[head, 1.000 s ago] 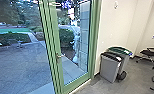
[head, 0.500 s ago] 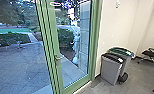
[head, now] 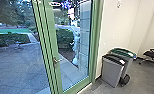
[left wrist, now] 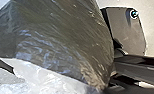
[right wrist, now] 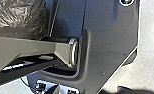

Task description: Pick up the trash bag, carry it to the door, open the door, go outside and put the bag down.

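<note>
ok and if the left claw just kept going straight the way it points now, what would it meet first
Most likely the trash bag, which looms large in the left wrist view. Depth is unclear there, so I can't say whether any gap is left.

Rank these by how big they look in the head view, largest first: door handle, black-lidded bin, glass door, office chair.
1. Glass door
2. Black-lidded bin
3. Office chair, partly cut off by the picture's edge
4. Door handle
</note>
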You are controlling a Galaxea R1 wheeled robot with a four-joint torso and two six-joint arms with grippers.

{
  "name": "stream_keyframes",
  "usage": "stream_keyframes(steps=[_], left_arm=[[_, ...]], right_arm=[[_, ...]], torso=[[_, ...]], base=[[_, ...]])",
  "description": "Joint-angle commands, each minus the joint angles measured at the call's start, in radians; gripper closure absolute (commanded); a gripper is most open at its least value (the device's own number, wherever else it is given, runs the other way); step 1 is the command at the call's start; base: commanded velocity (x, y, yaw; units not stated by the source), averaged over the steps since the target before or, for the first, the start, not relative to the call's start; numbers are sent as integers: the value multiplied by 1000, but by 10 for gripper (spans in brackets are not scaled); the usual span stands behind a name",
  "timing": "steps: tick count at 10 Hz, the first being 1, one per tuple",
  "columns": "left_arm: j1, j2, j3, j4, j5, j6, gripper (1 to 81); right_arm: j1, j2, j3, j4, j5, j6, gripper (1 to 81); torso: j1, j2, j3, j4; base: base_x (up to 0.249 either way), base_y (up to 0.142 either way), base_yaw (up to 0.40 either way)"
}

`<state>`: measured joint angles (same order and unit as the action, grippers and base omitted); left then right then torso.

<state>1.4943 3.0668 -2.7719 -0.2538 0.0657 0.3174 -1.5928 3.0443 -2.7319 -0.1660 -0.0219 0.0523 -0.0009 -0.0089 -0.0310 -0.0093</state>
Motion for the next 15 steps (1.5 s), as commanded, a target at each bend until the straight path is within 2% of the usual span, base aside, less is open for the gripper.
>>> stream_keyframes(steps=[1,8,15], left_arm=[[-45,1,-2,7,60,8,811],[-45,3,0,7,60,8,811],[-47,1,0,7,60,8,811]], right_arm=[[44,4,0,-4,-55,0,10],[46,4,-1,-6,-56,0,10],[36,0,-3,0,-55,0,10]], torso=[[1,0,0,0],[1,0,0,0],[1,0,0,0]], base=[[143,0,0],[143,-79,0],[127,0,0]])
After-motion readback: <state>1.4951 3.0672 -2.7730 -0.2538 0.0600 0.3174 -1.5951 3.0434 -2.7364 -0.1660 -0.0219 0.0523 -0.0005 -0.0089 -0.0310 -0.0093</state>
